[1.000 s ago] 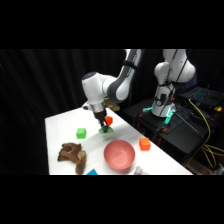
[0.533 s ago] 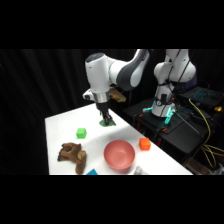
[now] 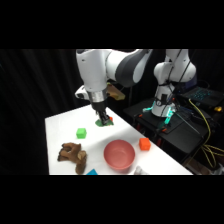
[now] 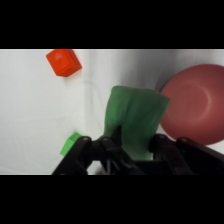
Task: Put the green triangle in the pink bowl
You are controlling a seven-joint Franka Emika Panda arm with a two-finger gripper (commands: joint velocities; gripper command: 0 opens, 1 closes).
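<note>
White table [image 3: 60,125] is carrying everything, with black drapes behind it. Gripper [image 3: 105,119] is raised above the table, its fingers [image 4: 112,142] clenching the green triangle [image 4: 135,120], which is sticking out past the fingertips. Pink bowl [image 4: 195,102] is lying just beyond and to one side of them, apart from the triangle; an orange block [image 4: 63,61] is sitting farther out.

Arm: we reach from our base at the upper right over the table's far side, wrist pointing straight down. Gripper [image 3: 104,119]: lifted clear of the tabletop, fingers [image 4: 111,145] clamped on the green triangle [image 4: 134,120], which stands up between them.
</note>
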